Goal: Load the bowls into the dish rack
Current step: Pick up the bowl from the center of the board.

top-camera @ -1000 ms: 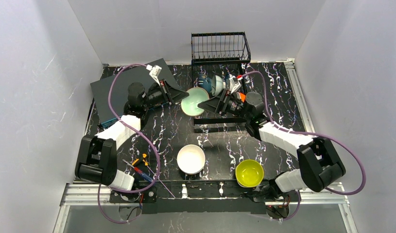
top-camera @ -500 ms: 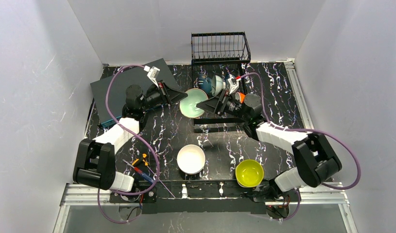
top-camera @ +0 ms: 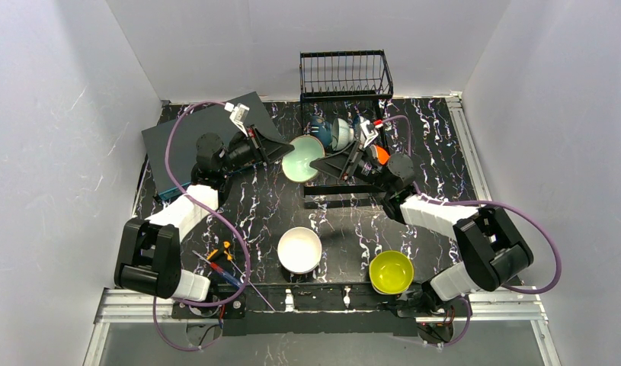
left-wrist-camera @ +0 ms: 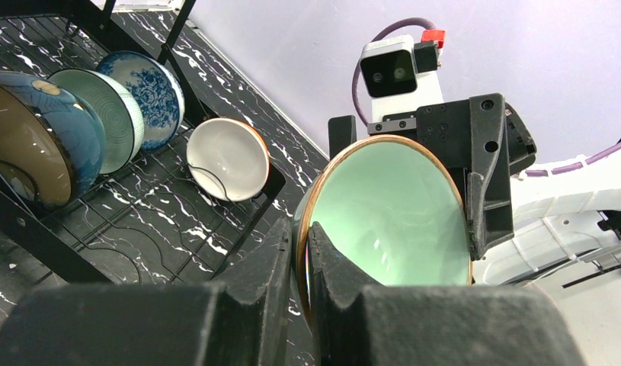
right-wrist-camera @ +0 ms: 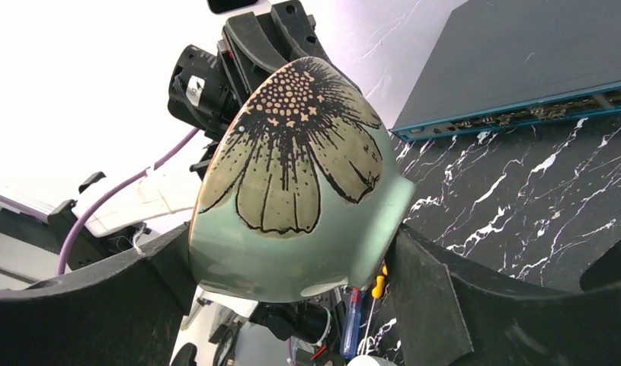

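Note:
A mint-green bowl point(top-camera: 301, 158) with a dark flower on its outside point(right-wrist-camera: 299, 191) hangs on edge above the table, just left of the dish rack's base frame point(top-camera: 330, 200). My left gripper point(left-wrist-camera: 299, 244) is shut on its copper-edged rim. From the other side, my right gripper point(right-wrist-camera: 292, 244) stands wide open astride the bowl's outer wall, a finger point(right-wrist-camera: 436, 305) close on each side. In the rack stand a dark blue bowl point(left-wrist-camera: 33, 145), a ribbed green one point(left-wrist-camera: 101, 114), a blue-and-white one point(left-wrist-camera: 151, 88) and an orange one with a white inside point(left-wrist-camera: 227, 158). A white bowl point(top-camera: 299, 249) and a yellow bowl point(top-camera: 391, 271) sit near the front edge.
The rack's tall wire basket point(top-camera: 345, 72) stands at the back. A dark grey flat box point(top-camera: 193, 137) lies at the back left, under my left arm. Small tools with orange and red handles point(top-camera: 219, 263) lie at the front left. White walls close in both sides.
My right gripper has pushed in around the mint-green bowl and its jaws have narrowed slightly. The left gripper has kept its hold, keeping the bowl almost in place.

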Available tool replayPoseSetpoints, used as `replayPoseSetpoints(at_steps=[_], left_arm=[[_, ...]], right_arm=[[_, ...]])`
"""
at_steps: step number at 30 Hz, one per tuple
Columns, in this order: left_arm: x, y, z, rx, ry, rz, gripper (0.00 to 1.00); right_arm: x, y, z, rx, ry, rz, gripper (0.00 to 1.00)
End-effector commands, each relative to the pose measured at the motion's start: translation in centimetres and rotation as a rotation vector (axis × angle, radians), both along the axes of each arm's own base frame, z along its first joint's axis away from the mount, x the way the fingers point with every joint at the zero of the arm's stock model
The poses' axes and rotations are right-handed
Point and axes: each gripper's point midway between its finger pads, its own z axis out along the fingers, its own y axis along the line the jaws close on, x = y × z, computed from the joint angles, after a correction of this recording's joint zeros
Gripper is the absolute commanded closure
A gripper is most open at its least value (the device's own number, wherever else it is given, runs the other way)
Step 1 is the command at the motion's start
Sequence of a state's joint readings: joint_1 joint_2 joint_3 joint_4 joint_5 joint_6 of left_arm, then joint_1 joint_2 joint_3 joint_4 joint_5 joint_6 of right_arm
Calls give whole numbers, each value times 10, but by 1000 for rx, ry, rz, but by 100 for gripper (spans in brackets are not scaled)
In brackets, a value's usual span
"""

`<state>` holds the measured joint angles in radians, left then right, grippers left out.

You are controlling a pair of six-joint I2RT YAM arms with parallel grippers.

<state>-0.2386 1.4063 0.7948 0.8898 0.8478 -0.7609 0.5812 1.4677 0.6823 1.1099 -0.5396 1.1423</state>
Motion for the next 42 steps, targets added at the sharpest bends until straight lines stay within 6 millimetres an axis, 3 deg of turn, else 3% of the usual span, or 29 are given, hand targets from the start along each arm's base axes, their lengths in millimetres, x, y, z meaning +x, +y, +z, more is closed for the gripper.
replayPoseSetpoints(at_steps=[1, 7, 9, 12, 15, 16, 20, 25, 28, 35, 42], left_arm=[[0, 0, 21, -12, -72, 11, 100], [2, 3, 18, 17, -76, 41, 100], [2, 3, 17, 20, -74, 43, 100], [3, 3, 16, 22, -67, 44, 100], [4, 3, 16, 23, -63, 43, 100], [3, 3, 16, 22, -64, 42, 100], [3, 3, 19, 35, -66, 38, 100], [3, 3, 18, 46, -58, 35, 57], [5, 2, 17, 49, -42, 29, 37], [5, 2, 15, 54, -29, 27, 21], [9, 3, 10, 66, 11, 43, 14]], right_arm=[[-22, -6, 53, 123, -160, 44, 14], [-32, -3, 68, 156, -185, 91, 26], [-33, -2, 68, 158, -186, 97, 36], [-34, -1, 69, 160, -189, 101, 60], [-33, -1, 68, 156, -181, 96, 94], [-33, -1, 67, 153, -180, 94, 99], [-28, 0, 60, 121, -175, 74, 99], [-13, 2, 39, 32, -119, 4, 99], [-2, -1, 23, -48, -88, -52, 99], [19, -20, -2, -177, -39, -178, 99], [38, -36, -27, -379, -44, -266, 99]])
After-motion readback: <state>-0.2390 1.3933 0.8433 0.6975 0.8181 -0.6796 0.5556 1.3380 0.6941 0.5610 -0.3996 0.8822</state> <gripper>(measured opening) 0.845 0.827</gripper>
